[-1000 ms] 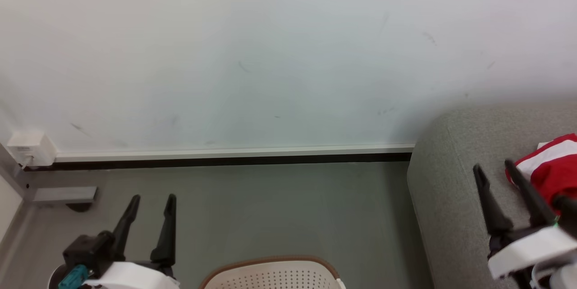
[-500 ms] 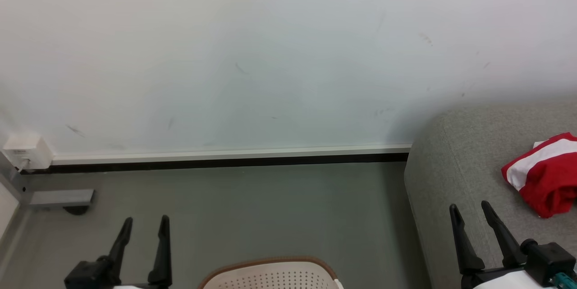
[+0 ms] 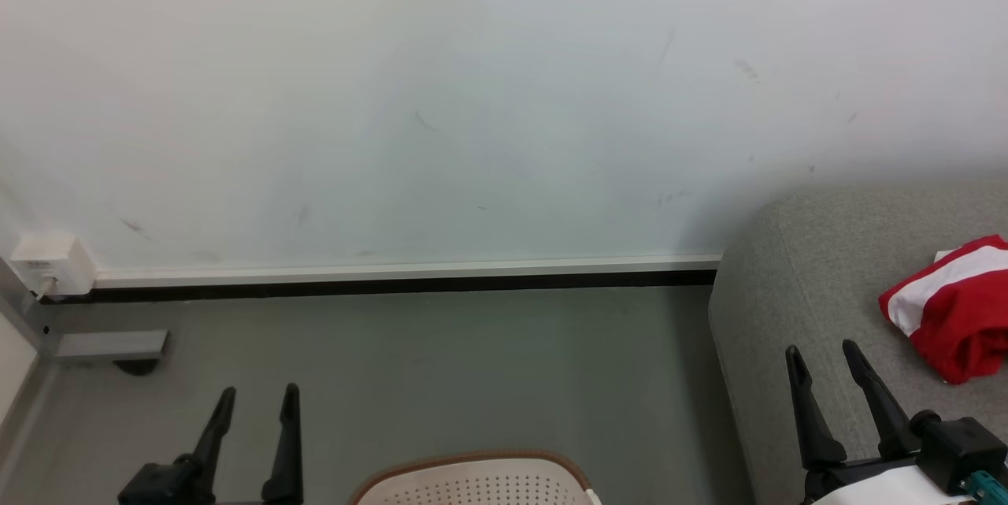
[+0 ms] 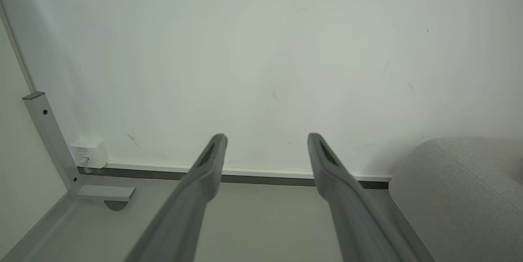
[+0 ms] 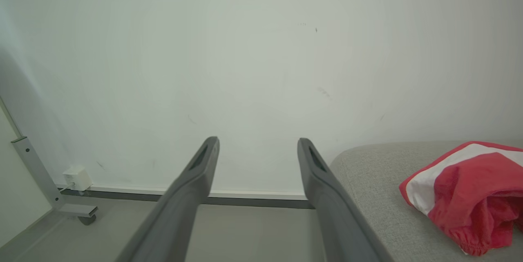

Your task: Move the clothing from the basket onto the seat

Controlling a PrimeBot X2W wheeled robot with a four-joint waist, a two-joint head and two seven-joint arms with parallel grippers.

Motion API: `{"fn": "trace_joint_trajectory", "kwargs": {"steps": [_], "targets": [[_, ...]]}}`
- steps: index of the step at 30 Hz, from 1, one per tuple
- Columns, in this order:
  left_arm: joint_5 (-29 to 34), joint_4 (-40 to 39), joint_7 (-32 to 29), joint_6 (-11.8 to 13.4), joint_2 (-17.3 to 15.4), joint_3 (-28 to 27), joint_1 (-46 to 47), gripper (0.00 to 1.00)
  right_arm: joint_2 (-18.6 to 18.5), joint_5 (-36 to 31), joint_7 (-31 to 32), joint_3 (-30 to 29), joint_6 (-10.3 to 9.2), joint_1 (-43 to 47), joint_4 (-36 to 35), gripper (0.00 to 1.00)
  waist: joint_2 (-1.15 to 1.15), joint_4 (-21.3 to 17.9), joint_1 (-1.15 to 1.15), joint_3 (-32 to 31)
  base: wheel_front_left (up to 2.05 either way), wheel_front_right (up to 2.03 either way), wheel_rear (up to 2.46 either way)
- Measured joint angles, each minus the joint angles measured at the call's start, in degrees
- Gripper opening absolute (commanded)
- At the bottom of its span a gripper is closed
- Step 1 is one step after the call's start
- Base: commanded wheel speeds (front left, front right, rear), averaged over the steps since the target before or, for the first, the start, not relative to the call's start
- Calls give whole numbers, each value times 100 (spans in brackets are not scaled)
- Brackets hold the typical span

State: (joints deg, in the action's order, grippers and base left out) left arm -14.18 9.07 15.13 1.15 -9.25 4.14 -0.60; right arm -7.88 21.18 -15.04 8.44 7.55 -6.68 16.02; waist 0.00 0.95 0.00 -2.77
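Crumpled red-and-white clothing (image 3: 957,324) is lying on the grey seat (image 3: 795,269); the brown-rimmed cream basket (image 3: 472,485) is sitting apart, leftward

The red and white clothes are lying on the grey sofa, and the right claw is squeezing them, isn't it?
Not quite. The clothes do lie on the grey sofa, but the right claw is not squeezing them: it is open and empty, with the clothes off to its right, not touching. The right wrist view shows this clearly.
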Motion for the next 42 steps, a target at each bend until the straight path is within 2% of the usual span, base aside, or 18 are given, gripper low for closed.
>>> {"fn": "trace_joint_trajectory", "kwargs": {"steps": [15, 25, 34, 42], "targets": [[345, 97, 0, -316, 270, -366, 1, 100, 42, 1, 0, 45, 0, 0, -19, 100, 0, -23, 0, 16, 0, 0, 0], [552, 459, 0, -380, 331, -453, 30, 100, 37, 8, 0, 68, 0, -31, -71, 100, 0, -139, 0, 148, 0, 0, 0], [613, 1015, 0, -576, 371, -278, 407, 100, 4, -30, 0, 66, 0, -306, -211, 100, 0, -308, 0, 586, 0, 0, 0], [654, 1851, 0, -717, 331, -40, 970, 100, -26, -62, -1, 170, 0, -712, -334, 100, 0, -510, 1, 1214, 0, 0, 0]]}}
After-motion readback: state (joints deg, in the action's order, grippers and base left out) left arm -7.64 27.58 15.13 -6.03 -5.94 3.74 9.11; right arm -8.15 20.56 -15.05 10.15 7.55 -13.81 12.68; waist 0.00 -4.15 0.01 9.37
